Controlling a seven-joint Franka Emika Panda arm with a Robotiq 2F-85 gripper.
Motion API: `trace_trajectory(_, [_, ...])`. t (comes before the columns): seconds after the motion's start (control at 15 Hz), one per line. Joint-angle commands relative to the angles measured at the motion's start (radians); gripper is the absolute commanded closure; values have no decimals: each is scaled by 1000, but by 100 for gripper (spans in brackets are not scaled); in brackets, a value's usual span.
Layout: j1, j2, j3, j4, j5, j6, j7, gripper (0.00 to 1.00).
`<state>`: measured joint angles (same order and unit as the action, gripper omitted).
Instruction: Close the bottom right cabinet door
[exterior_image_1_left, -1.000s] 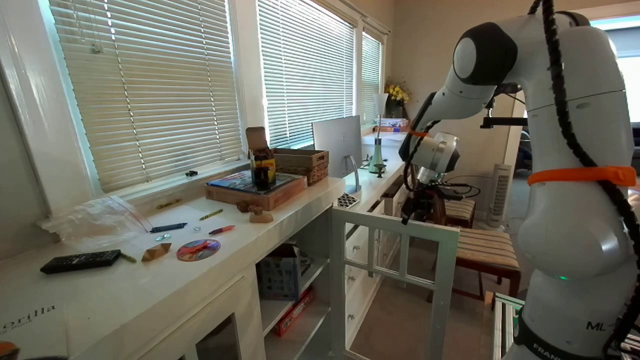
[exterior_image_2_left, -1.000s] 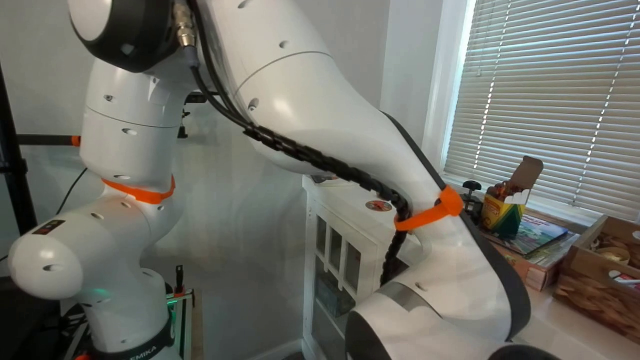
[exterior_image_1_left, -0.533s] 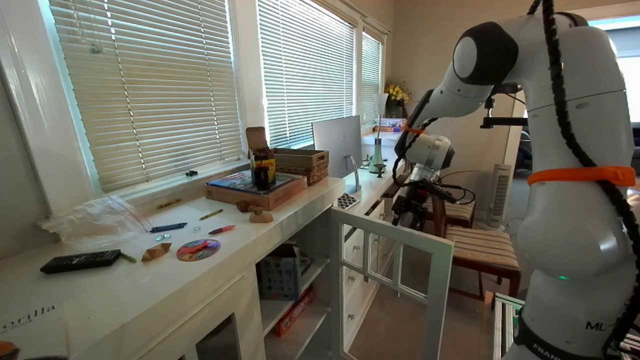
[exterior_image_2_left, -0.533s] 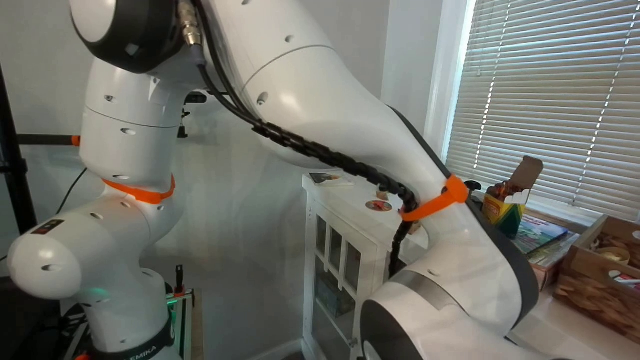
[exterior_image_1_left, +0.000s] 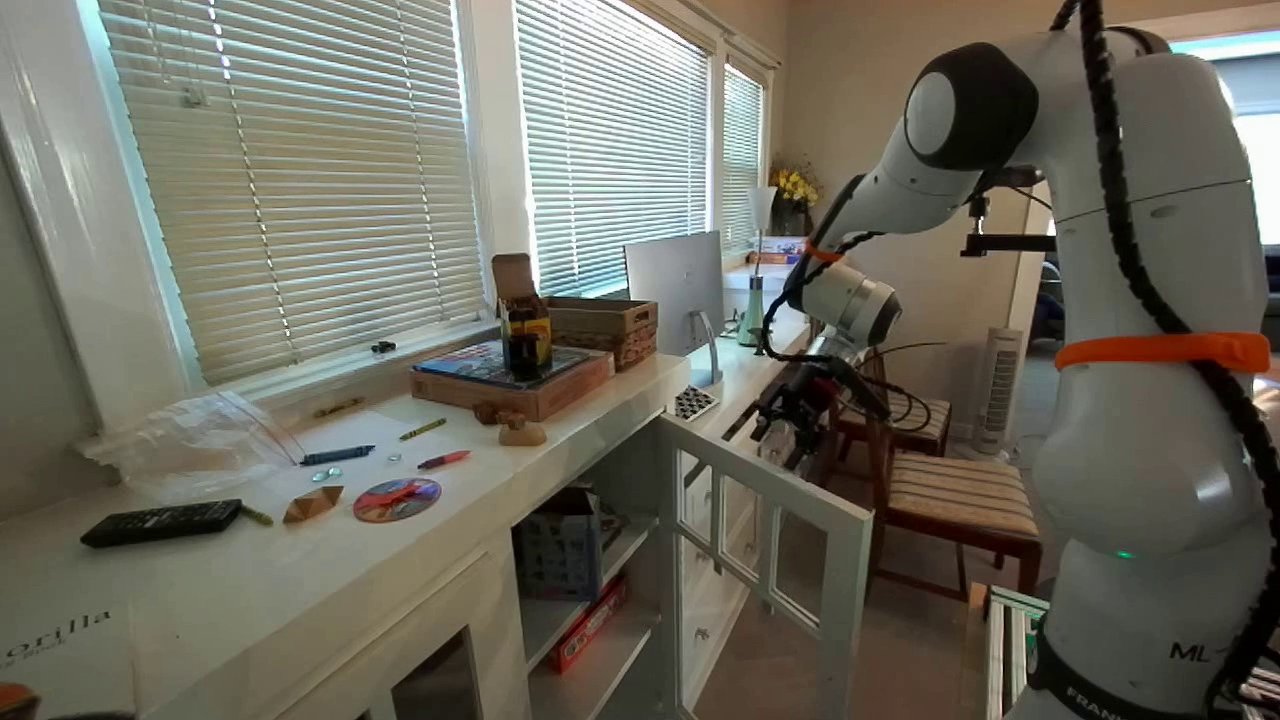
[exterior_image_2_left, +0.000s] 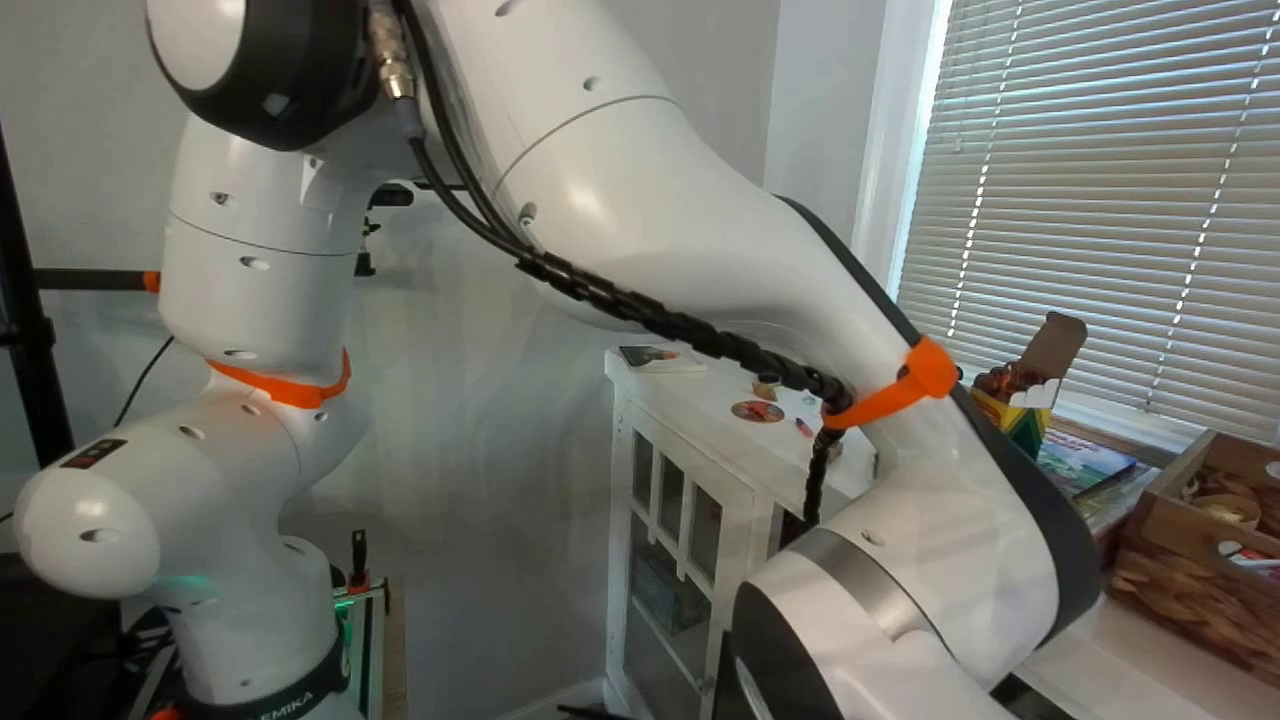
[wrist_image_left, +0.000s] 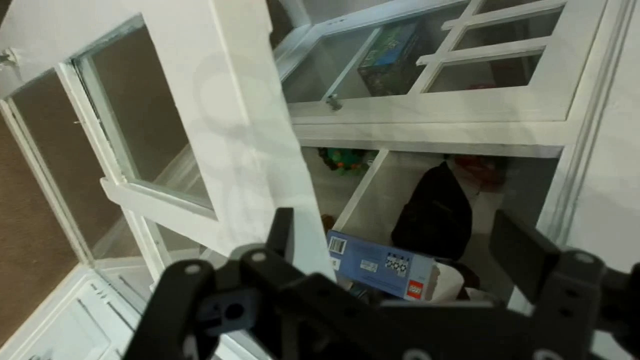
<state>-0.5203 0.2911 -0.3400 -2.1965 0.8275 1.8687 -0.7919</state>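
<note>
The bottom right cabinet door (exterior_image_1_left: 762, 588) stands open, swung out from the white cabinet (exterior_image_1_left: 508, 600) with its hinged edge at the far end of the open shelves (exterior_image_1_left: 595, 680) and its free edge out to the right, over the brown floor (exterior_image_1_left: 920, 650). The gripper (wrist_image_left: 392, 235) hangs just beyond the door's top rail (exterior_image_1_left: 765, 478), tilted down to the left. In the wrist view the jaws are spread wide, the top rail passing behind the finger (wrist_image_left: 283, 232) at left; whether the two touch, I cannot tell. Between the fingers show the shelves, a blue box (wrist_image_left: 372, 265) with a red logo and a black object (wrist_image_left: 436, 215). The neighbouring glass-paned door (wrist_image_left: 425, 110) sits closed in its frame. On the counter (exterior_image_1_left: 250, 600), at the near left, lie a remote control (exterior_image_1_left: 165, 522), a plastic bag (exterior_image_1_left: 190, 450) and a round disc (exterior_image_1_left: 397, 500); farther along, a crayon box (exterior_image_1_left: 527, 340) stands on a book (exterior_image_1_left: 465, 365) beside a wooden crate (exterior_image_1_left: 605, 318). A chair (exterior_image_1_left: 965, 495) with a striped seat is to the right, beyond the door. In an exterior view the robot arm (exterior_image_2_left: 640, 220) crosses in front of the counter, hiding part of it.
</note>
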Motion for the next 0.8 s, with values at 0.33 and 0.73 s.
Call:
trace_trajectory(0.33, [25, -121, -78, -42, -458, 133, 25, 0])
trace_trajectory(0.73, [38, -131, -74, -119, -725, 370, -31, 0])
